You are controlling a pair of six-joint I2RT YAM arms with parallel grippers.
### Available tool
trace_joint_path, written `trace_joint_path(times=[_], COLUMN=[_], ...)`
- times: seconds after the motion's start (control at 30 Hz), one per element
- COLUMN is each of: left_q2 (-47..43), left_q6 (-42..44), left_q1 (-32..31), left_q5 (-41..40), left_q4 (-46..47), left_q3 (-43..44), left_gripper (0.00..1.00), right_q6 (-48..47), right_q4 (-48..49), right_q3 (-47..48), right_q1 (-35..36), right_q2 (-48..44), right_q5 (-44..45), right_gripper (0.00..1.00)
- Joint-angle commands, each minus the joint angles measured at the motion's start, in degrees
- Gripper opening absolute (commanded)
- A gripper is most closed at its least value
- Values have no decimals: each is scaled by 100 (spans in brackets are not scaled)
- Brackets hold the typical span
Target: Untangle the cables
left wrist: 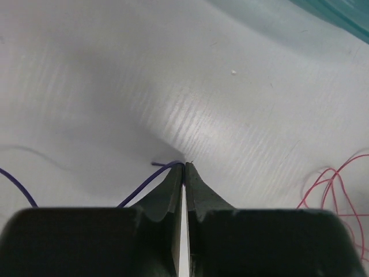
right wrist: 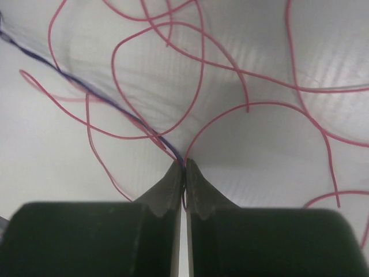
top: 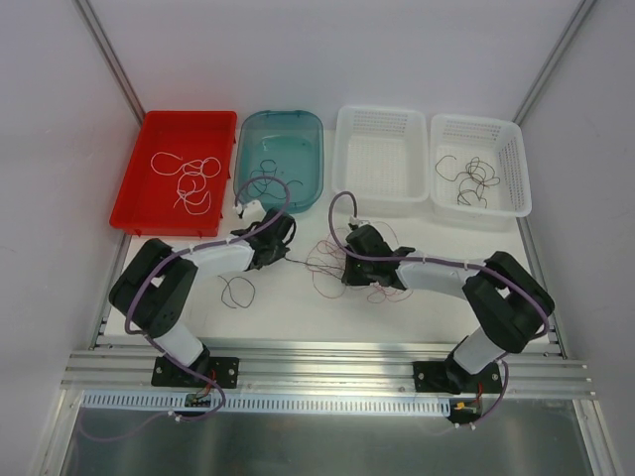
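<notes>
The left arm's fingers (left wrist: 175, 186) are pressed together with only a hairline slit between them. They pinch a thin dark violet wire strand (left wrist: 145, 186) near its end, so a short tip pokes out just past the fingertips while the rest trails to the lower left over the white worktop (left wrist: 115, 86). The right arm's fingers (right wrist: 174, 183) are closed just as tightly and nip a thin red-pink wire strand (right wrist: 214, 122) at their tips. A dark strand also runs in to that spot from the upper left, though it cannot be told whether it is caught too. From above, the loose clump of red-pink curly wires (top: 325, 266) lies on the worktop between the two arms, just in front of the right arm's fingers. A single dark wire loop (top: 236, 290) lies apart beside the left arm. Along the far edge stand four containers. A red plastic tray (top: 223, 134) holds white curly strands (top: 187, 177), and a translucent teal tray (top: 298, 139) holds a few dark strands (top: 266, 169). A white perforated basket (top: 382, 149) stands next, and a second white perforated basket (top: 508, 159) holds dark brown strands (top: 471, 180).
</notes>
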Motion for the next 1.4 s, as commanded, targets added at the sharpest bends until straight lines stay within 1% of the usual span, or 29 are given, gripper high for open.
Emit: trace_joint_path(times=[0.0,0.13,0.27,0.43,0.53,0.67,0.73,0.83,0.9,0.97,1.03,1.1,1.13,1.2,1.23,1.27,1.33,1.37], left_q2=[-801,-1453,-1963,-2570,-2737,-2860,-2922,-2966,-3010,-3080,-3247,-3440,-3510,-3695,-3774,-3853,-4099,-4248], left_q6=[550,1340,1843,2404,2642,2661,2617,2634,2669,2713,2836,2976,3012,3187,3249,3328,3592,3671], left_q1=[33,200,472,876,904,903,903,903,912,903,903,921,956,1035,1105,1149,1228,1237], left_q5=[-593,-761,-866,-683,-524,-25,74,170,293,329,137,-109,-380,-619,-751,-970,-1217,-1479], left_q4=[-313,-497,-752,-955,-1051,-1166,-1183,-1245,-1297,-1403,-1517,-1789,-1946,-2325,-2430,-2510,-2668,-2712], left_q3=[-230,-406,-538,-618,-582,-573,-591,-574,-547,-486,-398,-328,-188,-21,146,226,445,516], left_gripper=[0,0,0,0,0,0,0,0,0,0,0,0,0,0,0,0,0,0], right_q6=[-255,-448,-598,-852,-1010,-1248,-1275,-1301,-1301,-1275,-1161,-1117,-1099,-1108,-1143,-1169,-1222,-1239], right_q4=[-734,-1034,-1332,-1816,-1957,-2045,-1984,-1913,-1974,-2166,-2343,-2563,-2642,-2914,-3011,-3186,-3327,-3441], right_q3=[-252,-462,-664,-788,-797,-744,-762,-779,-797,-788,-779,-788,-788,-744,-683,-630,-490,-454], right_q1=[-205,-468,-758,-1163,-1313,-1348,-1348,-1339,-1348,-1365,-1462,-1742,-1874,-2366,-2533,-2865,-3166,-3402], right_q2=[-389,-941,-1521,-2269,-2613,-2780,-2824,-2842,-2842,-2885,-2982,-3254,-3359,-3702,-3808,-3948,-4063,-4098], right_q5=[384,534,517,464,237,-124,-439,-634,-591,-311,110,296,314,323,315,288,209,183], right_gripper=[1,1,1,1,2,2,1,2,2,1,1,1,1,1,1,1,1,1])
